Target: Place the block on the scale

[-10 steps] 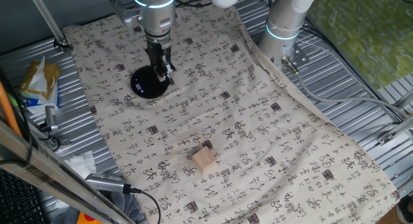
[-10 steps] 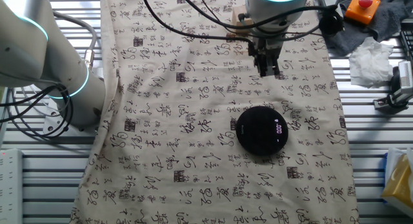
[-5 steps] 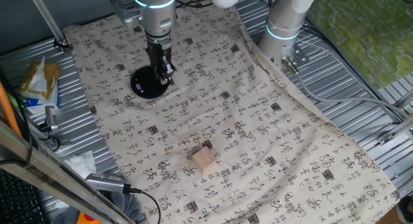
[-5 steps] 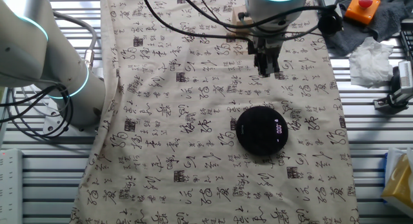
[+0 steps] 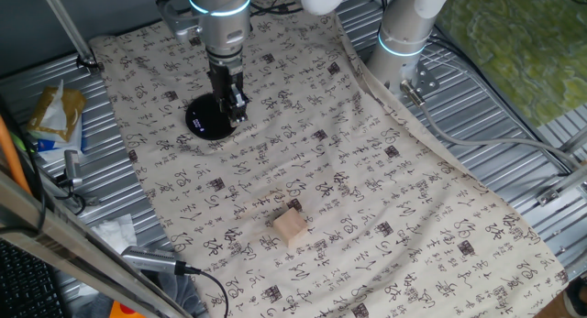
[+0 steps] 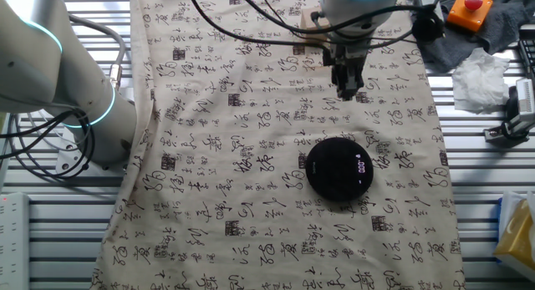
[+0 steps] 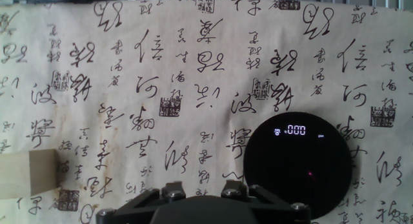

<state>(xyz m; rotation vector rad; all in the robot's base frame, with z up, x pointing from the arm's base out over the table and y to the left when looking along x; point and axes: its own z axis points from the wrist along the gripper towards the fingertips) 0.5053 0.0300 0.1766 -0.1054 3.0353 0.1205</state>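
Above the far part of the counter (image 5: pixel 385 199), the gripper (image 5: pixel 237 112) hangs on its arm, fingers pointing down and empty. The fingers look close together in both fixed views, but they are partly spread; the hand view shows the two finger pieces apart at the bottom edge. Just beside the gripper is the scale (image 5: pixel 211 117), a flat black disc lying on the cloth (image 5: pixel 348 171) printed with dark calligraphy. In one fixed view the fingers overlap the disc's edge; in the other fixed view the gripper (image 6: pixel 347 85) is apart from the scale (image 6: pixel 338 168), above bare cloth. The scale's small display (image 7: pixel 289 130) reads zeros in the hand view, and nothing rests on the disc (image 7: pixel 297 166). The block (image 5: pixel 291 226), a pale wooden cube, sits on the cloth well apart from both, toward the near side; the hand view catches it at the left edge (image 7: pixel 27 173).
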